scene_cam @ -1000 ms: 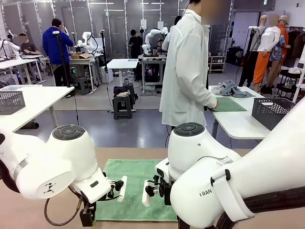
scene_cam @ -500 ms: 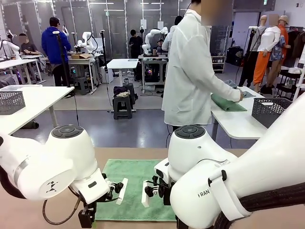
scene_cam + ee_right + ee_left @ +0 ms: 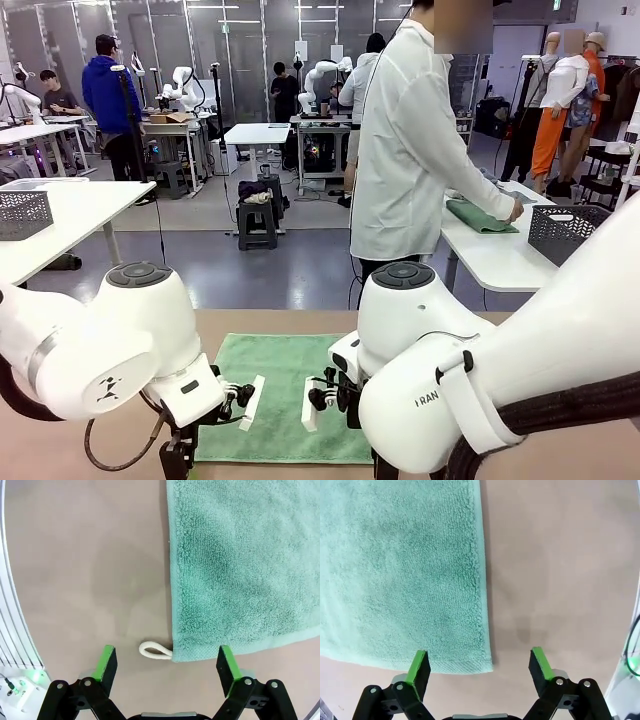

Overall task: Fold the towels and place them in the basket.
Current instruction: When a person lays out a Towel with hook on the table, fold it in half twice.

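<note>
A mint green towel (image 3: 285, 375) lies flat on the tan table between my two arms. In the left wrist view my left gripper (image 3: 479, 662) hangs open over one near corner of the towel (image 3: 400, 570), one green pad above the terry and the other above bare table. In the right wrist view my right gripper (image 3: 166, 656) is open over the other near corner of the towel (image 3: 240, 555), straddling its small white hanging loop (image 3: 155, 651). Neither gripper holds anything. Grey mesh baskets are in view on the white tables beyond.
Bare tan tabletop (image 3: 560, 555) runs beside the towel on both sides. Beyond the far edge a person in a white coat (image 3: 405, 160) handles a dark green cloth (image 3: 480, 215) at a white table with a grey mesh bin (image 3: 570, 232).
The person has turned and folded the dark green cloth on the white table. My left arm has sunk slightly; both grippers stay open over the towel's near corners.
</note>
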Controlling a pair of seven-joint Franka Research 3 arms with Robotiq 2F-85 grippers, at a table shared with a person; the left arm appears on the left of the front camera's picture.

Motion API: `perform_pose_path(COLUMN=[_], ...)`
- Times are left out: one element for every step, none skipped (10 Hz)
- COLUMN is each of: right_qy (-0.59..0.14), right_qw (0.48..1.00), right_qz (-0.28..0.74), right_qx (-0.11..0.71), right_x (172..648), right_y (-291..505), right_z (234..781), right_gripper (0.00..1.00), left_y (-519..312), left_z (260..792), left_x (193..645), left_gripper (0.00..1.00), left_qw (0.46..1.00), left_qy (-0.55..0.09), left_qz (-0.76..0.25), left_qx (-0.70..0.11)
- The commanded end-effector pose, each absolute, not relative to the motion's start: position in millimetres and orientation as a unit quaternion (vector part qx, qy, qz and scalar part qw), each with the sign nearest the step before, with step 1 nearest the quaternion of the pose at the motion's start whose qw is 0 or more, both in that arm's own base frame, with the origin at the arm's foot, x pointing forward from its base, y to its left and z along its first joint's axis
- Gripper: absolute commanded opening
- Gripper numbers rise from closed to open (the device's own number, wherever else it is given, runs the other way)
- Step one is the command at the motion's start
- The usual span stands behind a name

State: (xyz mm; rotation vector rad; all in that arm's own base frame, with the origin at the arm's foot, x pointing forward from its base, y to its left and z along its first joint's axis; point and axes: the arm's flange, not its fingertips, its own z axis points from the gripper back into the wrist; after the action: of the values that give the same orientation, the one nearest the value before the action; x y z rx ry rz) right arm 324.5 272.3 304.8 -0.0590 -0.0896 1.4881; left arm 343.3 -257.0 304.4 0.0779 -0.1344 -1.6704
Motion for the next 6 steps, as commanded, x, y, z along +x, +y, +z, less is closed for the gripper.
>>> perform_pose_path(right_qy=[-0.042, -0.041, -0.039, -0.04, -0.04, -0.037], right_qw=[0.73, 0.73, 0.729, 0.727, 0.725, 0.724], right_qz=[0.682, 0.682, 0.683, 0.685, 0.688, 0.689], right_qx=[-0.006, -0.004, -0.001, 0.003, 0.005, 0.005], right_x=[310.2, 310.9, 311.5, 312.0, 313.5, 314.9], right_y=[241.8, 239.9, 238.2, 237.1, 235.8, 234.6], right_z=[297.5, 296.1, 294.2, 292.7, 290.7, 288.9], right_gripper=[1.0, 1.0, 1.0, 1.0, 1.0, 1.0], left_y=[-232.4, -230.6, -229.3, -228.6, -227.7, -227.1], left_z=[297.9, 296.1, 294.6, 294.3, 294.3, 294.1], left_x=[319.5, 320.1, 321.5, 322.6, 324.6, 326.7], left_gripper=[1.0, 1.0, 1.0, 1.0, 1.0, 1.0], left_qw=[0.677, 0.678, 0.68, 0.683, 0.684, 0.687], left_qy=[-0.049, -0.05, -0.051, -0.055, -0.057, -0.058], left_qz=[-0.734, -0.732, -0.73, -0.728, -0.727, -0.724], left_qx=[0.029, 0.03, 0.029, 0.028, 0.029, 0.026])
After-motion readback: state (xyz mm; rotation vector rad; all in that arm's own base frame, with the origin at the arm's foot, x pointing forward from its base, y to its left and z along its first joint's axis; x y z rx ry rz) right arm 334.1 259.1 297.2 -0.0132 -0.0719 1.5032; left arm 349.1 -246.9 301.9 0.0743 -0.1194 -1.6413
